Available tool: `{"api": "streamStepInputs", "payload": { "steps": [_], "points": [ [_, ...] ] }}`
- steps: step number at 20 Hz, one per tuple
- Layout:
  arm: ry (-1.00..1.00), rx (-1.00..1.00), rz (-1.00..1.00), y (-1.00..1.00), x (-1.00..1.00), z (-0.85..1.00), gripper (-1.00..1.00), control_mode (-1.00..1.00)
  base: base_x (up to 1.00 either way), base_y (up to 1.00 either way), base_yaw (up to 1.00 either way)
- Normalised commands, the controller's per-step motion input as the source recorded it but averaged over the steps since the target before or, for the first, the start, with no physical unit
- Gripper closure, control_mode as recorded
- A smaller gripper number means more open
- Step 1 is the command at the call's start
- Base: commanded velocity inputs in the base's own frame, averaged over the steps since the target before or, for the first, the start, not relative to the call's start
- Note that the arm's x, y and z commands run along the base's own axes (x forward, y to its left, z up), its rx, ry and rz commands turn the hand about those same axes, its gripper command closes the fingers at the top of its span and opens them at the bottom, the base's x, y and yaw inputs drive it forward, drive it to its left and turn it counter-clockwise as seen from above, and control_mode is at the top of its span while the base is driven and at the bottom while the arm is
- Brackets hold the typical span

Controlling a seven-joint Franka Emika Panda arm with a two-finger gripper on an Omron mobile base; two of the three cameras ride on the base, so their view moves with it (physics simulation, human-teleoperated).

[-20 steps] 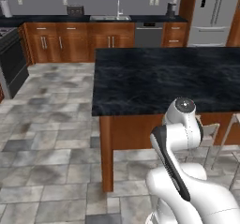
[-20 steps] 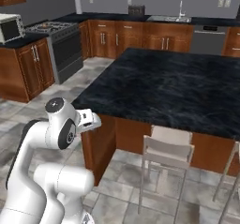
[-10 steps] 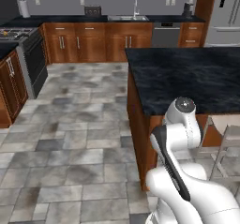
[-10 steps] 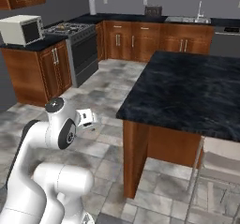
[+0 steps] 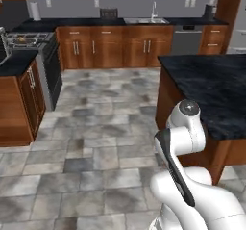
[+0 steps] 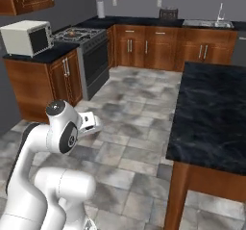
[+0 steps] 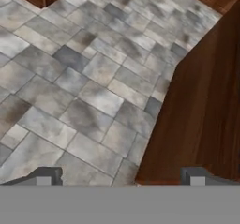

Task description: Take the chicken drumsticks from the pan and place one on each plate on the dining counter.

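Swinging left with the base, both base views now take in the stove point(image 6: 79, 33), where the pan point(image 6: 72, 32) sits on a burner, well apart from the dining bench point(image 5: 211, 87); drumsticks too small to make out. Tool point(image 7: 119, 176) is open and empty, folded in near the bench's base, likely tucked for driving.

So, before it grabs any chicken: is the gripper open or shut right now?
Open. In the hand view the gripper has its two dark fingertips set wide apart, with only floor tiles and the dining counter's wooden base between them, nothing held.
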Motion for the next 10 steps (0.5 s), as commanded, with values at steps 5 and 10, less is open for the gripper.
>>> {"api": "streamStepInputs", "payload": {
  "steps": [5, 10],
  "points": [
    [0.00, 0.00, 0.00, 0.00, 0.00, 0.00, -1.00, 1.00, 1.00, 0.97, -0.04],
    [0.00, 0.00, 0.00, 0.00, 0.00, 0.00, -1.00, 1.00, 1.00, 0.55, 0.00]
  ]
}}
